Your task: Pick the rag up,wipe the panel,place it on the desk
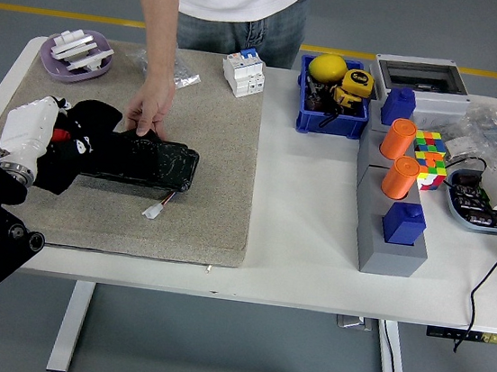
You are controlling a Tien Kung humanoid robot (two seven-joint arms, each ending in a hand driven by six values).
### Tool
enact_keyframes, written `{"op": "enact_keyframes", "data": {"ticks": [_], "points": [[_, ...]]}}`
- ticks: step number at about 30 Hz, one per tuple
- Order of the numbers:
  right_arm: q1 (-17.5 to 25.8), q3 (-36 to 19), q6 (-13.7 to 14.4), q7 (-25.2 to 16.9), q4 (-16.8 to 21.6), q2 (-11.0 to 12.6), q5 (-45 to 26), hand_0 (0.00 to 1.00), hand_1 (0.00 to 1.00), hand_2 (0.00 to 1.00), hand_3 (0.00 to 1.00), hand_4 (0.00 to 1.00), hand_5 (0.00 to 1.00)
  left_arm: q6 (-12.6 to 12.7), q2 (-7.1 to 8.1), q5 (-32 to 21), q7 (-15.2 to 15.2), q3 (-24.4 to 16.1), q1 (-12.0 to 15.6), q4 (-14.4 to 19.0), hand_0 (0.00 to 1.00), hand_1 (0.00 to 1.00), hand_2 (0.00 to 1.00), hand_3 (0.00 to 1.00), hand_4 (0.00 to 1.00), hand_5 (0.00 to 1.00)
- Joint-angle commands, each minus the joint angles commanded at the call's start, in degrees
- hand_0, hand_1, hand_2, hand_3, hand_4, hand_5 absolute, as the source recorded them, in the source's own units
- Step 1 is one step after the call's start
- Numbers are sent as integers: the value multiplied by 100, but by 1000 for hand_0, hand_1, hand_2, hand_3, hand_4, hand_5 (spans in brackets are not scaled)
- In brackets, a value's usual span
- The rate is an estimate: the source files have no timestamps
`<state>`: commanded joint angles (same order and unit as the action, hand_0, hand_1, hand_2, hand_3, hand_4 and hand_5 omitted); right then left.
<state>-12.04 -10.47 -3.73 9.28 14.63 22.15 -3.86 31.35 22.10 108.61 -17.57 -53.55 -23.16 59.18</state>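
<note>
A black rag (pixel 84 132) with red and white marks lies bunched over the left end of a glossy black panel (pixel 154 164) on a beige felt mat (pixel 220 155). My left hand (pixel 35 134), white-shelled, is shut on the rag at the mat's left side. A person's hand (pixel 151 110) reaches from the far side and presses on the panel's far edge. A small white connector (pixel 152 211) on a wire lies just in front of the panel. My right hand is out of view.
A purple bowl (pixel 76 56) of white parts, a plastic bag (pixel 179 75) and a circuit breaker (pixel 244 70) sit at the mat's far edge. To the right are a blue bin (pixel 330 116), a grey stand (pixel 390 226) with orange cylinders, and a colour cube (pixel 430 158).
</note>
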Motion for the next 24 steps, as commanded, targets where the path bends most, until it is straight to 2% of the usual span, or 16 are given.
{"op": "enact_keyframes", "data": {"ticks": [1, 10, 24], "points": [[0, -1, 0, 1, 1, 1, 0, 710, 675, 693, 637, 998, 554, 1, 14, 5, -2, -21, -1, -9, 272, 173, 434, 406, 201, 2], [-17, 33, -4, -18, 8, 5, -38, 711, 674, 693, 637, 998, 553, 7, 49, 7, -19, -55, -16, -45, 272, 173, 433, 405, 200, 2], [-22, -45, 1, 21, 4, 26, 55, 711, 675, 693, 637, 998, 553, 12, -115, -4, -28, 382, -66, 121, 273, 175, 433, 406, 198, 2]]}}
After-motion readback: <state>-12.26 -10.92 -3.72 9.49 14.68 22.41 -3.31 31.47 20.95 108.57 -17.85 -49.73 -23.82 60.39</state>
